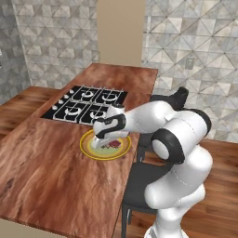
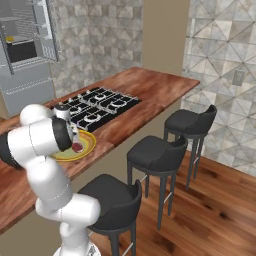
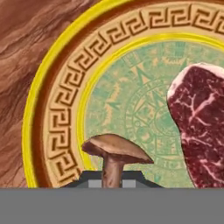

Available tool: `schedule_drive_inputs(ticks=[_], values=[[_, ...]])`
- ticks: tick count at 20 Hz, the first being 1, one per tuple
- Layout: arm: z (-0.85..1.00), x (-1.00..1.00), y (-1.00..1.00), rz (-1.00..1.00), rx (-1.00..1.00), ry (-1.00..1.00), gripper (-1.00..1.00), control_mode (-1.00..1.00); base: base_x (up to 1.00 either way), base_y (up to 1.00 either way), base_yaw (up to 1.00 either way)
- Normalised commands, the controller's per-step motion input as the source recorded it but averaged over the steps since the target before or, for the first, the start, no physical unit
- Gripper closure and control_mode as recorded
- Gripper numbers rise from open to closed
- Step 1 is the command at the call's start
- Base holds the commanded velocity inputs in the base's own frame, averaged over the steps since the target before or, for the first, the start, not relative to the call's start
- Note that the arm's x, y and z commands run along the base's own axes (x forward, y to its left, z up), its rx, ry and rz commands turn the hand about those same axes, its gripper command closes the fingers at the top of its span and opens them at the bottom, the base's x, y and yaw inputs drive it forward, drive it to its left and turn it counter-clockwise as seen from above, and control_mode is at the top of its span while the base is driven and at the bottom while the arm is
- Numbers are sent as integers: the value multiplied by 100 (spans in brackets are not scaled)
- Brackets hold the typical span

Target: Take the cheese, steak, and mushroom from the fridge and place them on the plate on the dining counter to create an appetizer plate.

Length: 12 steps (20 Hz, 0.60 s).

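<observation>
The mushroom (image 3: 114, 157) is held by its stem in the closed gripper (image 3: 113, 183), low over the plate (image 3: 65, 109), left of the steak (image 3: 199, 135). It is best lowered onto the green centre, released gently, then the gripper lifted straight up, clear of the steak.

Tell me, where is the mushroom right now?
In the hand view the mushroom stands upright between the shut gripper tips, over the plate, left of the steak.
</observation>
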Motion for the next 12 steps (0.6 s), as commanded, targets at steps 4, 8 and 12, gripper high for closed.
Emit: schedule_drive_inputs(ticks=[4,8,12], values=[[-71,50,26,0,-7,11,100,-100,0,0,0],[-12,25,11,0,-2,12,-100,-100,0,0,0],[51,0,-12,0,0,7,-100,-100,0,0,0]])
